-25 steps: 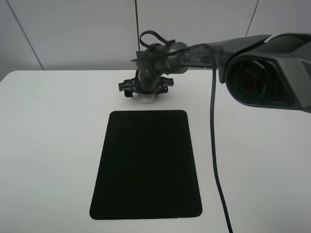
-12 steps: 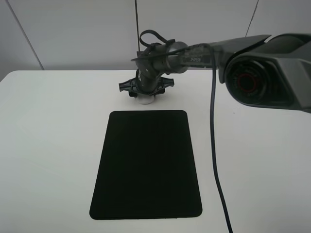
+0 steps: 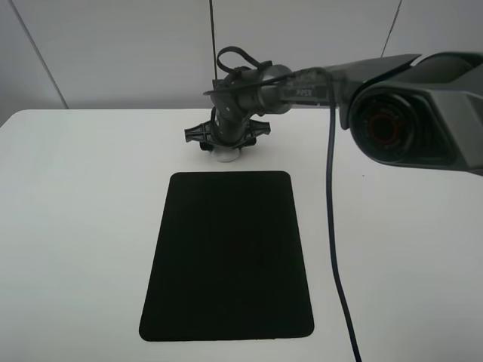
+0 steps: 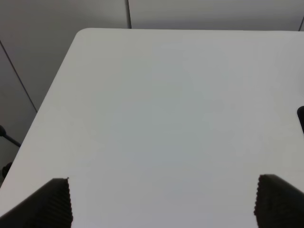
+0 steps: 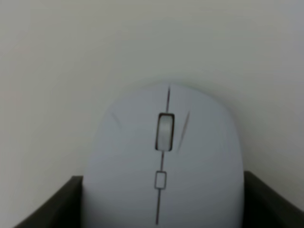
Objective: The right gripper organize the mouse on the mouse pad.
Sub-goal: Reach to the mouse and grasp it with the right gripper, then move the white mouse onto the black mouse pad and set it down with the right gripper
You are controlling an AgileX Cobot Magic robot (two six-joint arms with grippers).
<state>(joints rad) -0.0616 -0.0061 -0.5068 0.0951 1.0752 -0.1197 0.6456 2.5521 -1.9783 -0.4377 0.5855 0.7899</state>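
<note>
**A:** Where is everything lying?

**B:** The left gripper [image 4: 161, 205] is hanging over the table [image 3: 75, 226], its jaws wide apart. The pad [image 3: 226, 256] is lying flat on the near part of the table. Just past its far edge, off the pad, the mouse [image 5: 164, 156] is sitting under the right gripper [image 3: 224, 149].

**A:** Are those jaws gripping it?

**B:** They are flanking its rear half and seem to be pressing both sides, so I am judging them clamped on it.

**A:** How is it likely handling?

**B:** Probably light, rigid and smooth-shelled, so it could be slipping on its curved top. Holding low across the sides, behind the wheel, is looking safest, with a modest squeeze.
</note>
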